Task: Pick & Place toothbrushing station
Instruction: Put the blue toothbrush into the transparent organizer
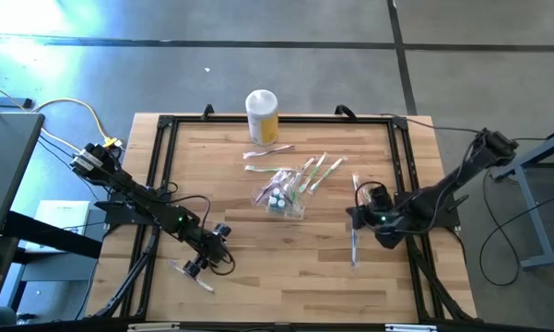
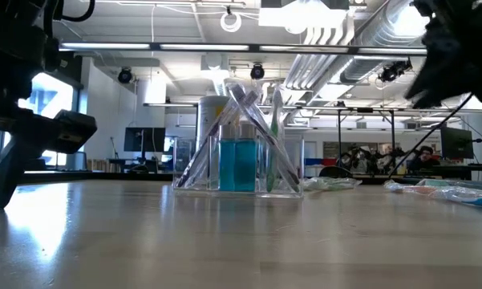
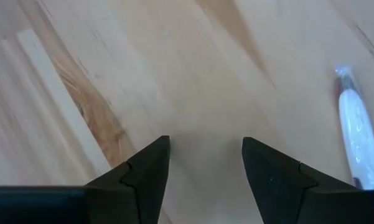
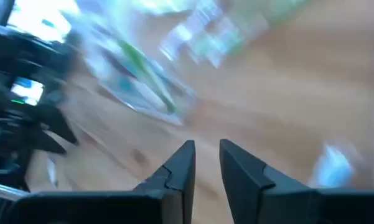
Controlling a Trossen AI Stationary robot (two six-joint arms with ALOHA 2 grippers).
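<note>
The toothbrushing station (image 1: 281, 197) is a clear container standing upright on the middle of the table. In the low view (image 2: 241, 164) it holds a blue item, and several wrapped toothbrushes lean out of it. My left gripper (image 1: 201, 268) is open and empty just above the wood near the front left, with a wrapped toothbrush (image 3: 358, 140) lying beside it. My right gripper (image 1: 356, 218) is right of the station and points toward it. Its fingers (image 4: 205, 155) stand a narrow gap apart with nothing between them. The station shows blurred ahead of it (image 4: 143, 74).
A white-lidded yellow jar (image 1: 262, 114) stands at the far edge. Loose wrapped toothbrushes (image 1: 354, 247) lie behind the station (image 1: 269, 155) and by my right gripper. A black frame (image 1: 161, 166) borders the table. There is bare wood in the front middle.
</note>
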